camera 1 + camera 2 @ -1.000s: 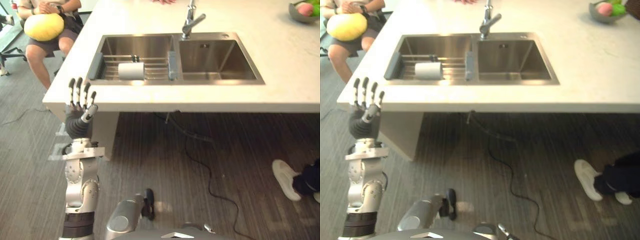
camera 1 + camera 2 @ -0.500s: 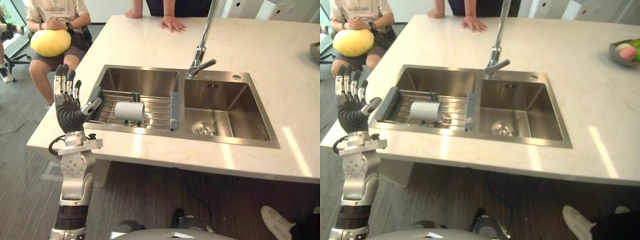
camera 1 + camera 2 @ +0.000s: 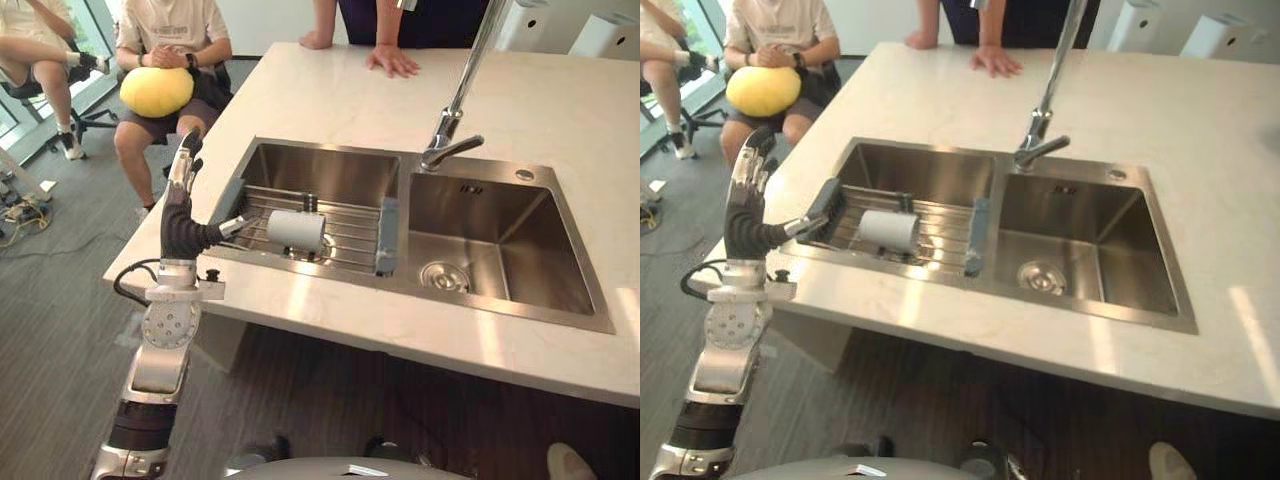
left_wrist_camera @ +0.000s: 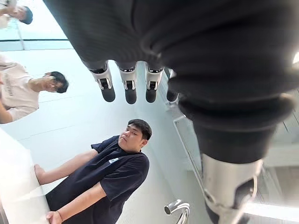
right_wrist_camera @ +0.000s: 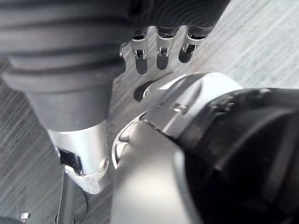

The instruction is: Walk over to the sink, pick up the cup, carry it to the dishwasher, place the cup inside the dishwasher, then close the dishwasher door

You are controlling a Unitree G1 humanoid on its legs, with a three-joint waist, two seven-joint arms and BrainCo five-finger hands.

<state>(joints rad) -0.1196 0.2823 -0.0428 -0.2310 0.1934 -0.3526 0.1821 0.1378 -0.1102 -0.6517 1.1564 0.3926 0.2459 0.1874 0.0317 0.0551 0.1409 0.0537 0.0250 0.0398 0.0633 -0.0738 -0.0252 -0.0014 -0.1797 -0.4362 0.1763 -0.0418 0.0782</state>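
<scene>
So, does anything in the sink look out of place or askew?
Only the cup: it lies on its side across the wire rack in the sink's left basin, not upright. I see no spill or damage.

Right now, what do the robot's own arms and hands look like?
The silver-grey jointed left arm ends in a left hand with a dark ribbed cover over palm and thumb base, plus silver dark-tipped fingers. The right hand matches.
</scene>
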